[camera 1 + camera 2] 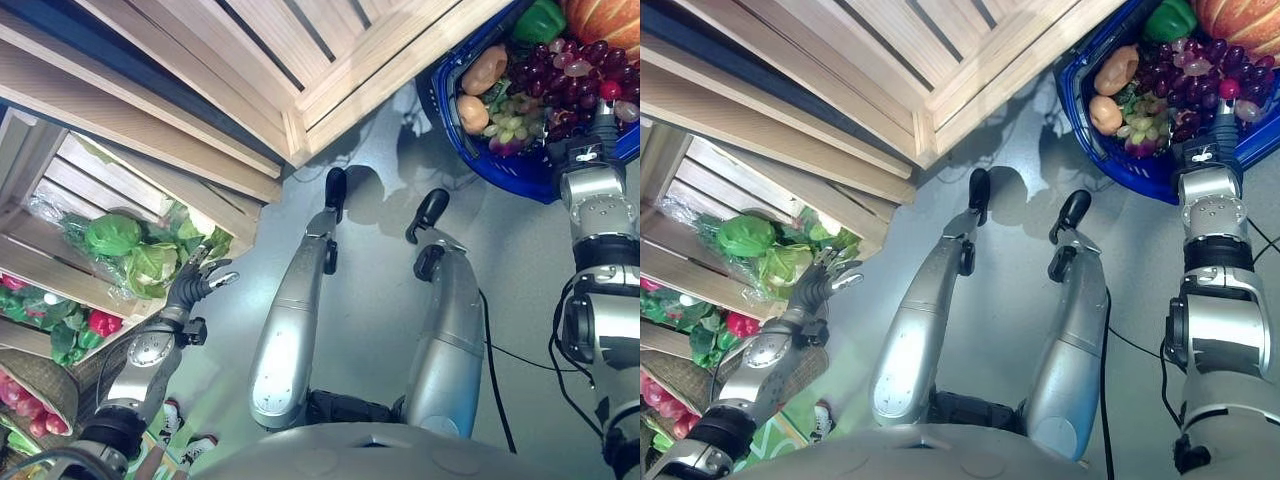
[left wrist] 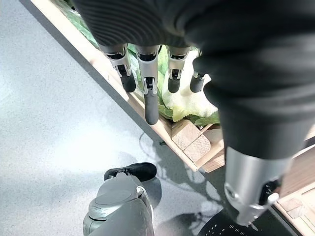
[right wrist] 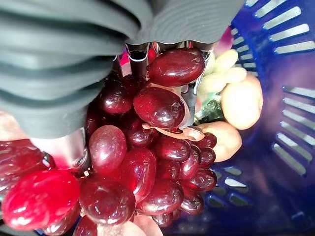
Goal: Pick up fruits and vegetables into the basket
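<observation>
green, leafy cabbage (image 1: 152,264) is lying just beyond the left robot hand (image 1: 196,282), fingers relaxed — light, soft, so cup it whole; right robot hand (image 1: 600,125) is sitting among grapes (image 3: 147,147) in the basket (image 1: 500,170) — grip unclear.

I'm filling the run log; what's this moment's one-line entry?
left hand: open, at cabbage crate | right hand: in blue basket, fingers hidden among dark grapes

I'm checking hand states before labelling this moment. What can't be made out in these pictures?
- Right hand: fingers buried among dark red grapes in the blue basket; grip unreadable.
- Pumpkin: cut off by the eye view's edge.
- Left hand: open near the cabbages.
</observation>
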